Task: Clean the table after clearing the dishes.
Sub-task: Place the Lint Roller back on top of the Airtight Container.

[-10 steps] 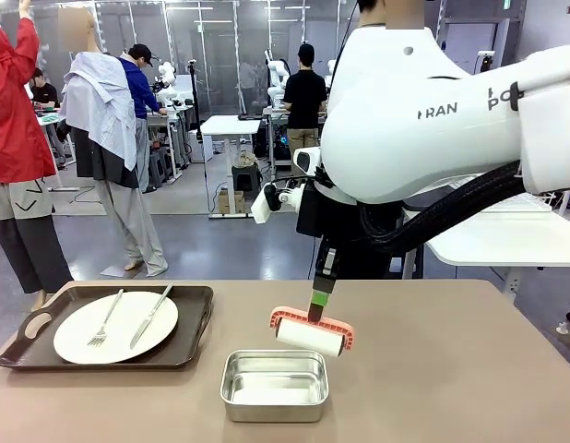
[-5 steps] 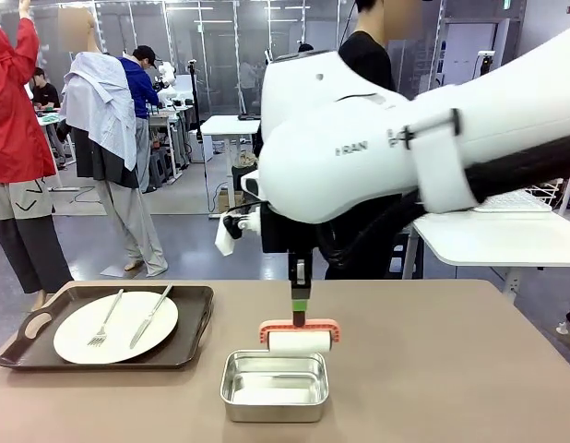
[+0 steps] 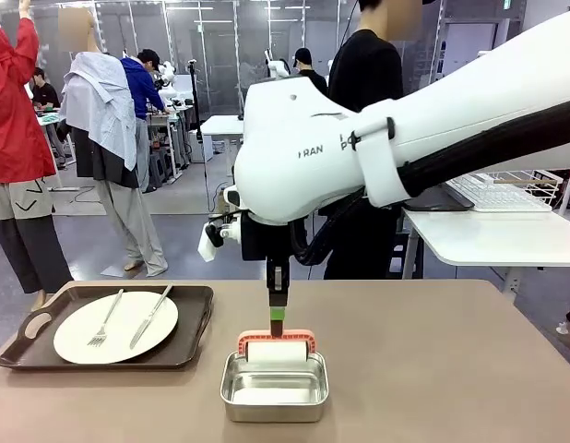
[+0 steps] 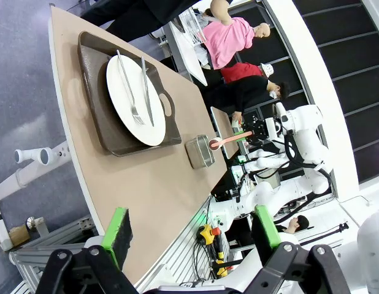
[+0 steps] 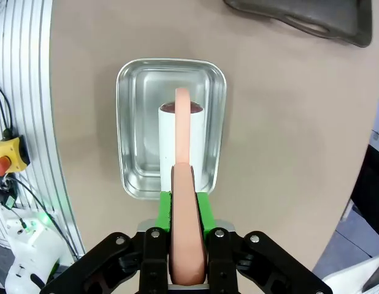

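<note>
We hold the roller (image 3: 277, 352) clamped in our right gripper (image 3: 278, 314), left gripper (image 4: 192, 225) apart; dropping low could knock the pan (image 3: 274, 406) askew.

The right arm (image 3: 405, 138) reaches in from the right across the middle, its wrist pointing straight down. The right end effector (image 3: 277, 321) is clamped tight on the pink handle of a lint roller (image 5: 182, 131). The left end effector (image 4: 192, 228) has its green-padded fingers (image 4: 119, 229) spread wide apart.

Grey floor (image 3: 82, 235), glass partitions (image 3: 207, 46) behind, white side table (image 3: 488, 242) with wire rack (image 3: 529, 185), workbenches (image 3: 231, 125) farther back
</note>
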{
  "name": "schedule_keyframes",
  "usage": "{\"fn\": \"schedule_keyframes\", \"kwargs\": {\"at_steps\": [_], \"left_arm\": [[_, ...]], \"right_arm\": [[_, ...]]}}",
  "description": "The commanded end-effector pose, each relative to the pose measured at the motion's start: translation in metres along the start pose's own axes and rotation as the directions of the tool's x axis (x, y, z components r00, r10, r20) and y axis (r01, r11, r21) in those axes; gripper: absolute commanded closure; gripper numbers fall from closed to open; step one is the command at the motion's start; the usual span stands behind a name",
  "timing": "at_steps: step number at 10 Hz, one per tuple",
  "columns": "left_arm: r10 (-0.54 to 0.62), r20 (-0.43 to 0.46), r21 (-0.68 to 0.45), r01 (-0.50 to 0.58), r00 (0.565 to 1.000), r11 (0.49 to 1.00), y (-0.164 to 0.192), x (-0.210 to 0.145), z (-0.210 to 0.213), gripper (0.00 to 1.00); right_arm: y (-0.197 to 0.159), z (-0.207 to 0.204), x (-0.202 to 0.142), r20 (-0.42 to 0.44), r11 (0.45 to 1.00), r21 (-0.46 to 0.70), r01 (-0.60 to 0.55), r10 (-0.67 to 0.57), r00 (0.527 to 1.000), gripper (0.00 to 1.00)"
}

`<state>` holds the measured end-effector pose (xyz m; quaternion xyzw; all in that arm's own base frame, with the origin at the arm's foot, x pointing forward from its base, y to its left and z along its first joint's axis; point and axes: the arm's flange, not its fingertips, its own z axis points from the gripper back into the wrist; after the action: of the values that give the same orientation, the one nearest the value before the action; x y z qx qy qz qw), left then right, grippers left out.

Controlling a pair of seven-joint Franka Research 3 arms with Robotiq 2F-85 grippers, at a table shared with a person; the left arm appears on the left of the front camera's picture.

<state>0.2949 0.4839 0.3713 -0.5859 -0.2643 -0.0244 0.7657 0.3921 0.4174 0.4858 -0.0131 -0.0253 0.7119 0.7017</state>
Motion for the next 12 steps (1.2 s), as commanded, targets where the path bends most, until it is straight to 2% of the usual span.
{"fn": "schedule_keyframes", "kwargs": {"at_steps": [1,6,12], "left_arm": [[-0.006,-0.003,0.019,0.006,1.000,1.000,-0.001,-0.004,0.001,0.00],[-0.006,-0.003,0.019,0.006,1.000,1.000,-0.001,-0.004,0.001,0.00],[-0.006,-0.003,0.019,0.006,1.000,1.000,-0.001,-0.004,0.001,0.00]], "right_arm": [[-0.008,-0.016,0.010,0.014,0.998,0.060,-0.022,0.021,1.000,0.80],[-0.026,-0.059,0.016,-0.001,0.996,0.082,-0.027,0.027,1.000,0.80],[-0.049,-0.095,0.003,-0.035,0.994,0.109,-0.020,0.024,0.999,0.80]]}}
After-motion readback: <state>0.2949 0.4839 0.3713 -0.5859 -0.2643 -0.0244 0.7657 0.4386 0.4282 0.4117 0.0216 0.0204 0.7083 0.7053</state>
